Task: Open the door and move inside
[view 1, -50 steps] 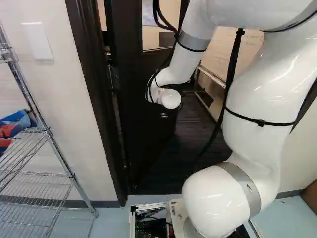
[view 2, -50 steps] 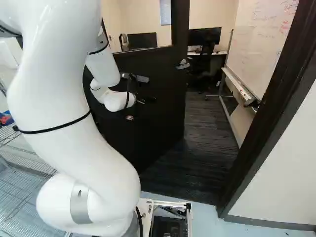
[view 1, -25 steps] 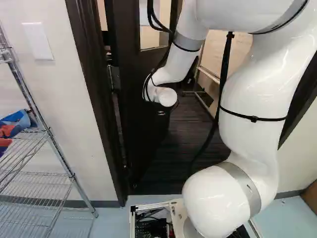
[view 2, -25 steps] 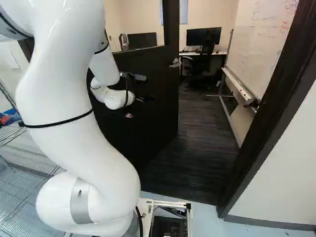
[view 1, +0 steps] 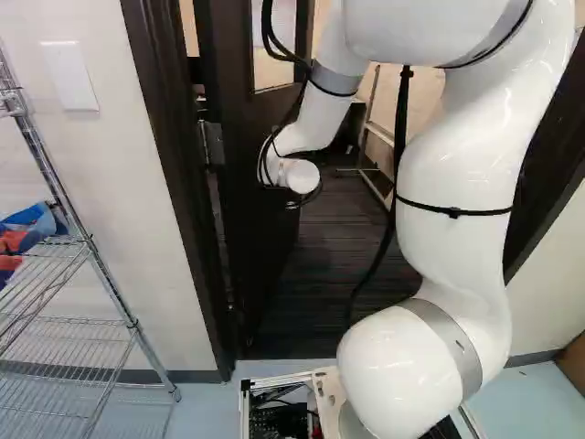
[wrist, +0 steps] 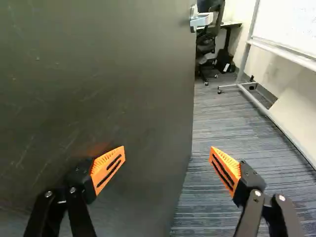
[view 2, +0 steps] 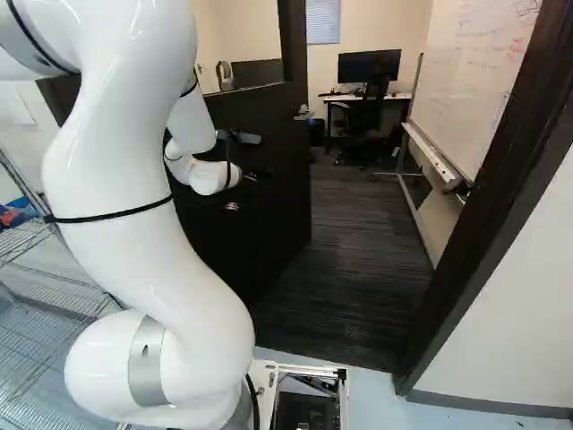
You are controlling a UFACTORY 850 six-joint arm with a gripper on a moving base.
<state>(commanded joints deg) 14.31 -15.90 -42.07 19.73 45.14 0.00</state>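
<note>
Where the dark door (view 2: 277, 224) stands partly open, swung inward from its hinged side, its free edge leaves a wide gap onto the striped carpet (view 2: 358, 269). Just in front of the door's face, the white arm (view 1: 457, 155) reaches out with its end effector (view 2: 251, 176) — the two fingers spread well apart, holding nothing. One orange pad (wrist: 108, 169) is in front of the door's face, close to it, though whether it touches cannot be told; the other pad reaches past the door's free edge, against the view of the carpet. A metal lever handle (wrist: 201, 19) sits on the door near that free edge, higher than the fingers and apart from both. Above the handle's level, the door has a glass pane (view 2: 252, 79). Across the gap from the door's free edge is the opposite dark doorframe post (view 2: 492, 188), with a whiteboard (view 2: 466, 81) on a wheeled stand beyond it. Farther in, past the door, a black monitor (view 2: 369, 65) stands on a desk (view 2: 337, 98), with an office chair (view 2: 363, 116) in front. Outside, beyond the door's hinged side — past the wall there — is a wire shelving unit (view 1: 117, 276).
</note>
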